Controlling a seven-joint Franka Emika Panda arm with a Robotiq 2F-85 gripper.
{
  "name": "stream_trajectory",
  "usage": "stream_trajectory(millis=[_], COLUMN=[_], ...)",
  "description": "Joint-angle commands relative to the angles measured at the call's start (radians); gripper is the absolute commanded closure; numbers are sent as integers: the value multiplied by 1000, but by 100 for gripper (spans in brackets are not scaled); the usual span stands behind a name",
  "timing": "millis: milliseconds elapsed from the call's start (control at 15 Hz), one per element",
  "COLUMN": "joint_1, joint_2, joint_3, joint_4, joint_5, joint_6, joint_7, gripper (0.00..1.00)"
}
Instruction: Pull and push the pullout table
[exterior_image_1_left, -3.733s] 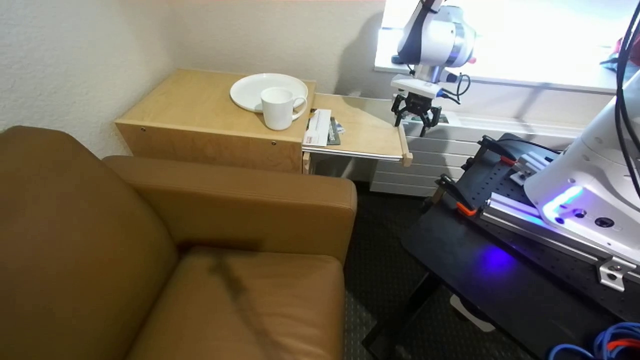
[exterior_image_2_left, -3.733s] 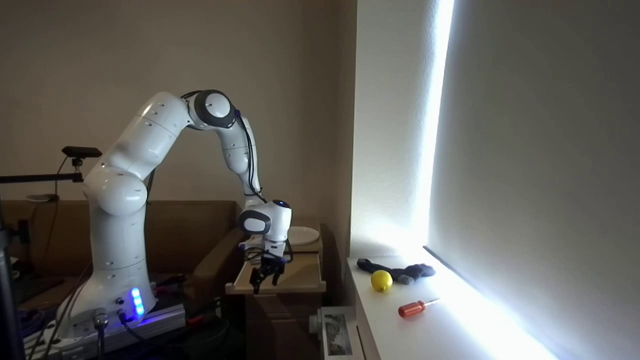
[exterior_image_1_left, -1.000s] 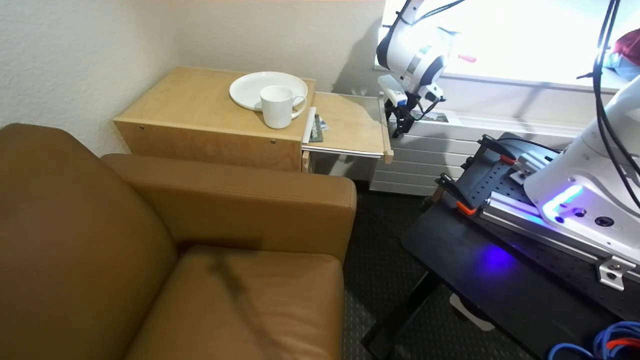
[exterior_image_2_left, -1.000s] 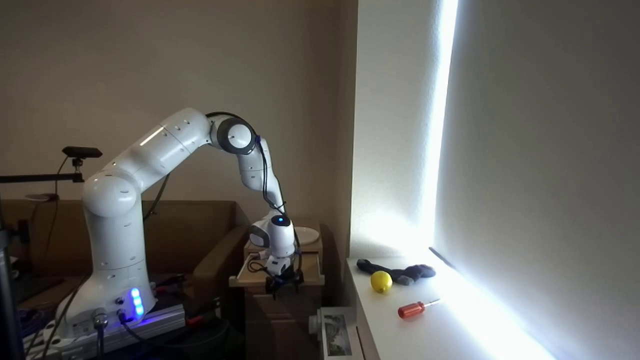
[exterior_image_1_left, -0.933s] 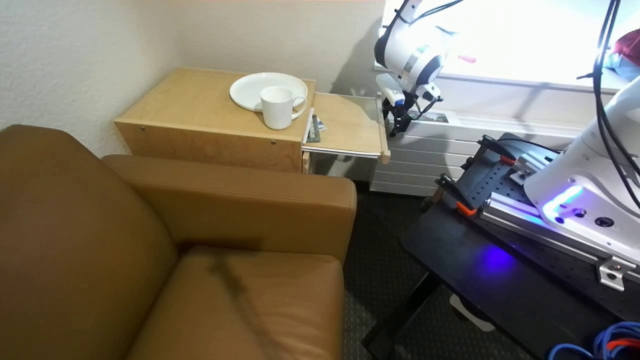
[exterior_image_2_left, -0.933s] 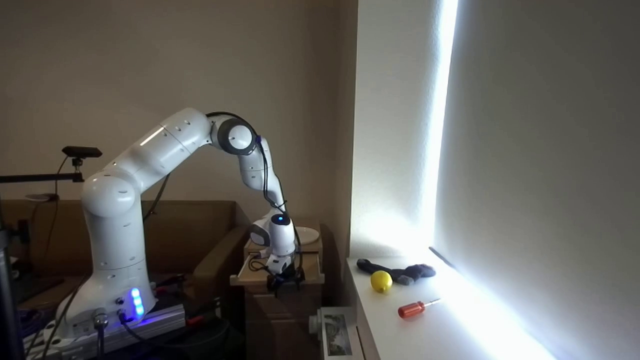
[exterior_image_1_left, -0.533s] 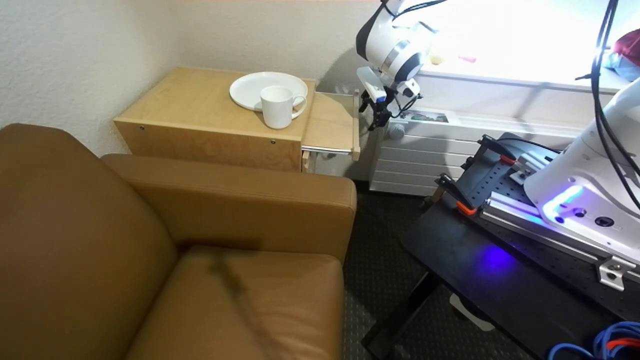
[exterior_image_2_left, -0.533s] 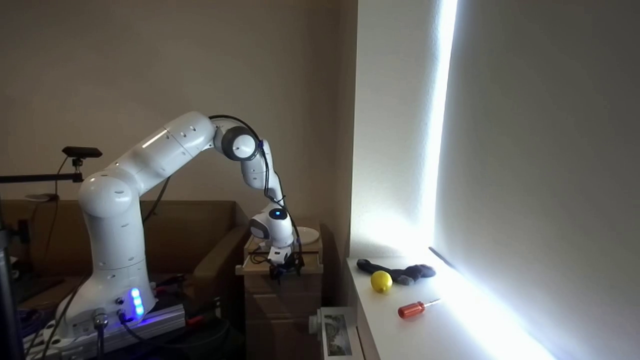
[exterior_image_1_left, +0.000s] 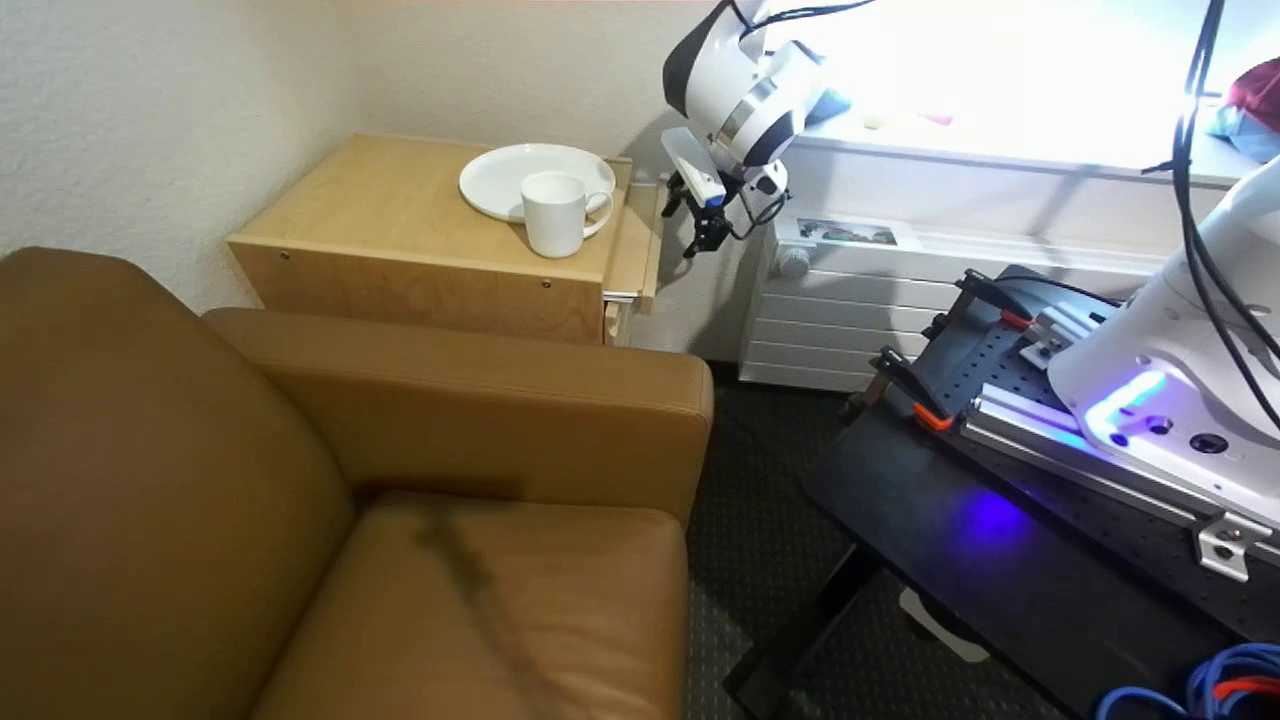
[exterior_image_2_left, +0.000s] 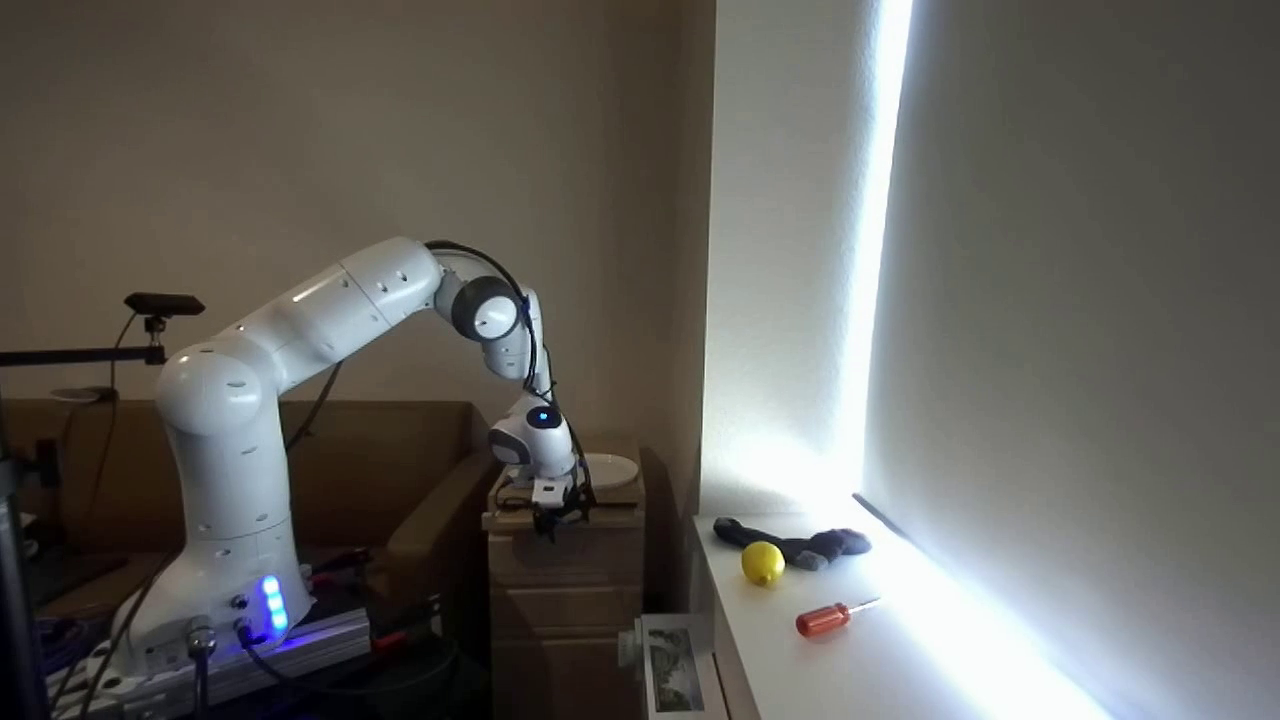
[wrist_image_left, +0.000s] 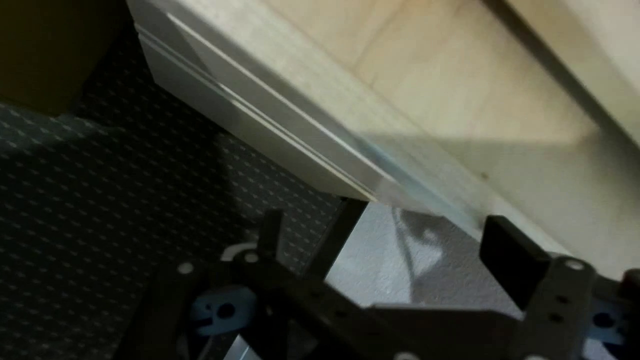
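The pullout table (exterior_image_1_left: 633, 235) is a thin light-tan board just below the top slab of the wooden side cabinet (exterior_image_1_left: 410, 200). Only a short strip with its raised front rail sticks out. Its front edge also shows in an exterior view (exterior_image_2_left: 622, 519), and its pale wood fills the upper right of the wrist view (wrist_image_left: 450, 100). My gripper (exterior_image_1_left: 684, 228) is tilted at the board's front rail, with its fingers wide apart and nothing between them (wrist_image_left: 382, 225). One fingertip is at the front edge, seemingly touching it. The gripper also shows in an exterior view (exterior_image_2_left: 566, 524).
A white plate (exterior_image_1_left: 490, 185) and white mug (exterior_image_1_left: 552, 220) stand on the cabinet top. A brown armchair (exterior_image_1_left: 480, 400) is in front. A radiator (exterior_image_1_left: 840, 330) stands below the windowsill, which holds a lemon (exterior_image_2_left: 763, 564), screwdriver (exterior_image_2_left: 824, 620) and dark cloth (exterior_image_2_left: 800, 548).
The board has slid far into the cabinet, and the papers on it have gone out of sight under the top slab. My gripper has tilted and moved toward the cabinet along with the front rail.
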Motion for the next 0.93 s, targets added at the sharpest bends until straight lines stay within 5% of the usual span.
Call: stream_trajectory(millis=[0, 267, 533, 600, 867], joint_1=[-88, -142, -94, -98, -97], joint_2=[40, 52, 6, 31, 30], joint_3=[135, 195, 76, 110, 73], joint_4=[12, -25, -109, -54, -87], joint_5=[-67, -102, -41, -64, -62], joint_6=[21, 30, 43, 27, 27], joint_7=[-28, -27, -1, 1, 1], gripper=[0, 0, 0, 0, 0])
